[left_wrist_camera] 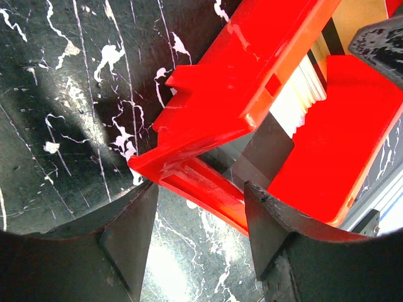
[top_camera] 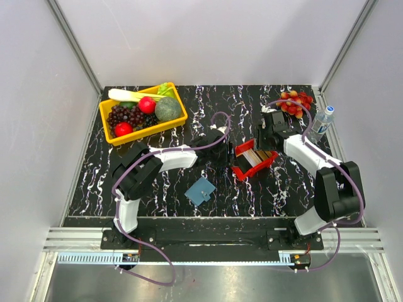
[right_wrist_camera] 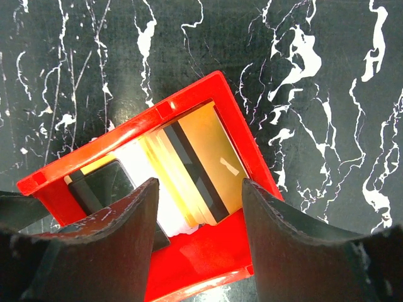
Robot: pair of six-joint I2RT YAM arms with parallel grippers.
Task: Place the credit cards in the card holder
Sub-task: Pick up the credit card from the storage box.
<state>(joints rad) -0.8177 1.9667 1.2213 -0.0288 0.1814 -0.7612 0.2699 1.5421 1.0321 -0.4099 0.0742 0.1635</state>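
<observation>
Closest to the front, the card holder (top_camera: 200,190) lies flat, well apart from the red tray (top_camera: 241,171). In that tray the credit cards (right_wrist_camera: 189,170) stand stacked. The left gripper (left_wrist_camera: 200,195) holds the tray's corner, the right gripper (right_wrist_camera: 199,189) open above the stack; the right one holds nothing. I'd say step 1, picking: next, 1 gripper must drop and pinch a single card's edge.
</observation>
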